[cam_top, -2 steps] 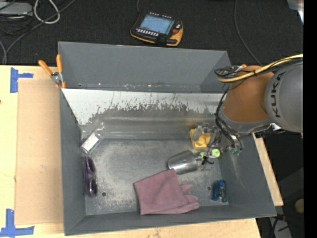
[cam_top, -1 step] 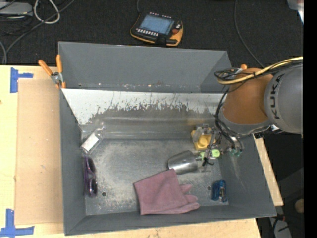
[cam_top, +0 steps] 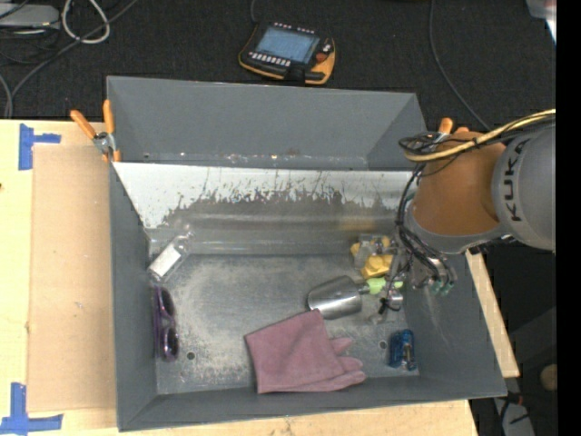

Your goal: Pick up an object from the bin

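My gripper (cam_top: 391, 291) hangs low over the right half of the bin floor, under the orange wrist cover. Just to its left lies a shiny silver metal scoop, its green handle close to the gripper. A yellow toy-like piece (cam_top: 376, 264) sits right behind the gripper, touching or nearly touching it. A small blue object (cam_top: 400, 349) lies a little in front of the gripper, apart from it.
A pink cloth (cam_top: 300, 354) is spread at the front middle, its edge under the scoop. Purple sunglasses (cam_top: 164, 323) lie along the left wall, with a small white block (cam_top: 165, 262) behind them. The arm enters from the right.
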{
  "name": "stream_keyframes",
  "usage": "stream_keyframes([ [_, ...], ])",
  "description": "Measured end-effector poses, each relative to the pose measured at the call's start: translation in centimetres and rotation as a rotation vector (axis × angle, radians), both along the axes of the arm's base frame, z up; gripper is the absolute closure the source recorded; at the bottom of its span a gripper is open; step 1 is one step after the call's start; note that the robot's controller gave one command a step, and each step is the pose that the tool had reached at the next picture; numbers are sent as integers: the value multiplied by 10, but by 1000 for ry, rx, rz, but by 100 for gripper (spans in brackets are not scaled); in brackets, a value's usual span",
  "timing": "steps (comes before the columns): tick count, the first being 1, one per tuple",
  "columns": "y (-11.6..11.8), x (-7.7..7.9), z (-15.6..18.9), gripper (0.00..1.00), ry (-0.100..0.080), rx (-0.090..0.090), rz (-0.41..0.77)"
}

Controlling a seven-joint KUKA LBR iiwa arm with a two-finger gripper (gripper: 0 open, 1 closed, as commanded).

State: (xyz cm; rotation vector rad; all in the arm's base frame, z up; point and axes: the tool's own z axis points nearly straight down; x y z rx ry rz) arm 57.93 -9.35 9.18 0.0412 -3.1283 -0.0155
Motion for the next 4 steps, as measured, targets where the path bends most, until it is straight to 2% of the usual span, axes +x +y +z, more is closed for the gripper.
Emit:
stream_keyframes([
  [1, 29, 7, -22, 100, -2, 5, 245],
  [2, 29, 7, -22, 100, -2, 5, 244],
  [3, 37, -2, -18, 100, 0, 7, 244],
  [4, 41, 2, -22, 100, -4, 6, 249],
])
